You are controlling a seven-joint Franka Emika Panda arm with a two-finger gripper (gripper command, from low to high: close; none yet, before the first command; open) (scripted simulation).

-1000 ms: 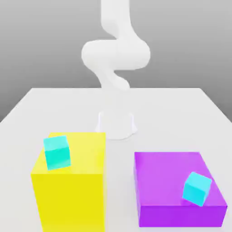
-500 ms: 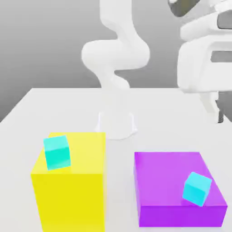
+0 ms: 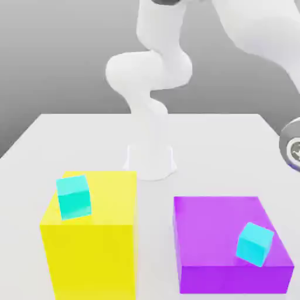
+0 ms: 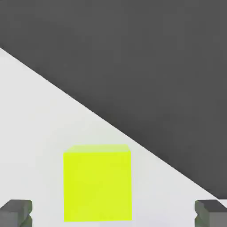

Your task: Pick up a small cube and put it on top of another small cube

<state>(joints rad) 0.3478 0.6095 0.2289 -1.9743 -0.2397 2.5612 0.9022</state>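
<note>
One small cyan cube (image 3: 73,197) rests on top of the tall yellow block (image 3: 91,246) at the exterior view's left. Another small cyan cube (image 3: 254,244), turned at an angle, lies on the low purple block (image 3: 225,234) at the exterior view's right. In the hand view my gripper (image 4: 114,213) is open, its two grey fingertips (image 4: 17,213) far apart with nothing held. Beyond them, at a distance, I see a small yellow-green cube (image 4: 97,186) on the white table.
The arm's white base (image 3: 150,161) stands mid-table behind the two blocks. A white link (image 3: 263,35) crosses the upper right, and a grey round part of the arm (image 3: 291,143) shows at the right edge. The white table (image 3: 88,140) ends against a dark background.
The arm has swung: the large hand seen at the upper right half a second ago has left that spot, and a link now crosses there. Both cyan cubes stay put.
</note>
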